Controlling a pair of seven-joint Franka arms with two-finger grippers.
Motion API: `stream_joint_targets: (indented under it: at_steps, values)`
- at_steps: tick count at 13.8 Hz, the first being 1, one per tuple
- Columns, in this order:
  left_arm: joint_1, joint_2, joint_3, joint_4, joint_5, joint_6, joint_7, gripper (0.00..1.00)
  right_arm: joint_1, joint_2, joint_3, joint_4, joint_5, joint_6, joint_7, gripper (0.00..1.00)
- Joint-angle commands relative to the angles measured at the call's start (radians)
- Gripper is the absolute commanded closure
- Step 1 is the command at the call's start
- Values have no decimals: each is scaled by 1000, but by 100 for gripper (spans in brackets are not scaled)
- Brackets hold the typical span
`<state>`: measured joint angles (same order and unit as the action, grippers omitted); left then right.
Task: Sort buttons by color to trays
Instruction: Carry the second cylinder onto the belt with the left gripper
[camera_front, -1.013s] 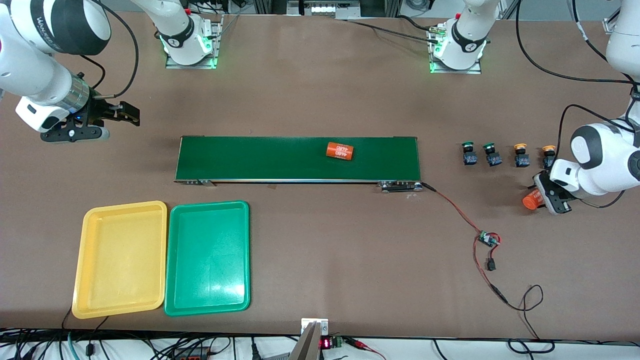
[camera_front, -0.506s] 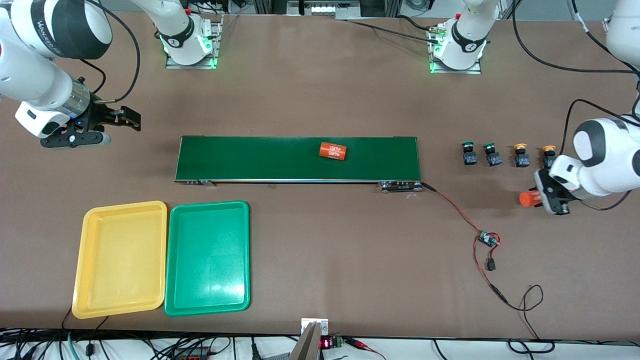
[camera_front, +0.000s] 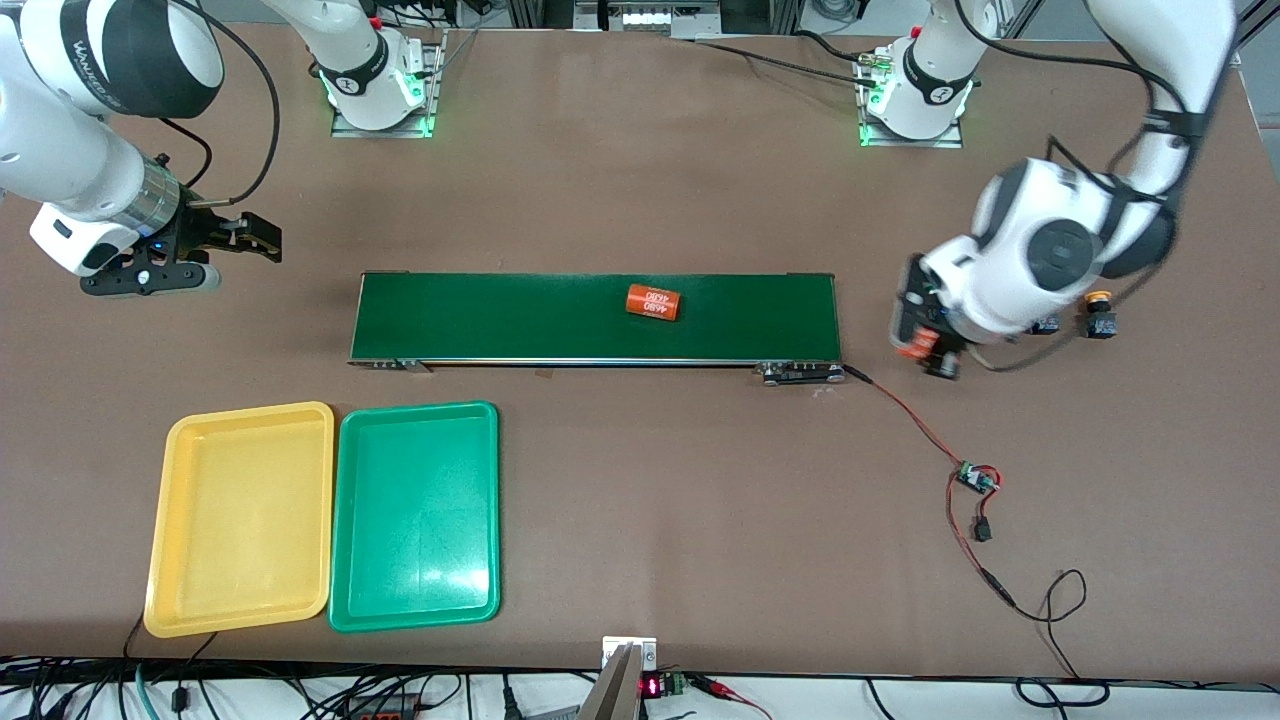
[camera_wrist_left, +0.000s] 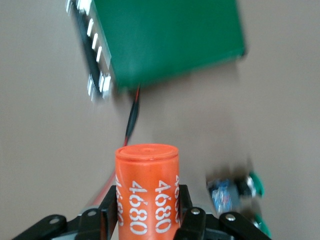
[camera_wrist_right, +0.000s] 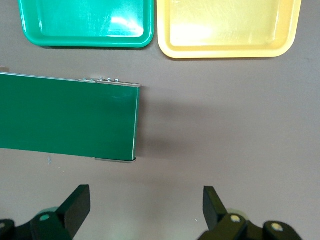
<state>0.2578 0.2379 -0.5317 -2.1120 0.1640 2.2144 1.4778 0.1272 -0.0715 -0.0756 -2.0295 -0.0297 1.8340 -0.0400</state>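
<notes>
Buttons (camera_front: 1100, 318): yellow-orange cap, black body

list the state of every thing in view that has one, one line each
left tool: shut on an orange cylinder, in the air just off the conveyor belt's end
right tool: open, empty, waiting over bare table
second orange cylinder: lying on its side on the conveyor belt
yellow tray: empty
green tray: empty
yellow button: upright on the table; the other buttons are on the table too, near the arm
</notes>
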Motion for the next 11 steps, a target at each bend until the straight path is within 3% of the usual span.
stream_joint_targets:
  at_steps: [1,7,11]
  values:
    - [-38,-38,-60,-43,-81,10,-39,100,2,27,-4,44,28,-15,-1,0]
    - [-139,-20,-91,-77,-123,30,-330,100,-4,38,-9,60,36,-45,-5,0]
    - [-161,35,-90,-75,-123,119,-341,100,-1,38,-9,57,36,-45,0,0]
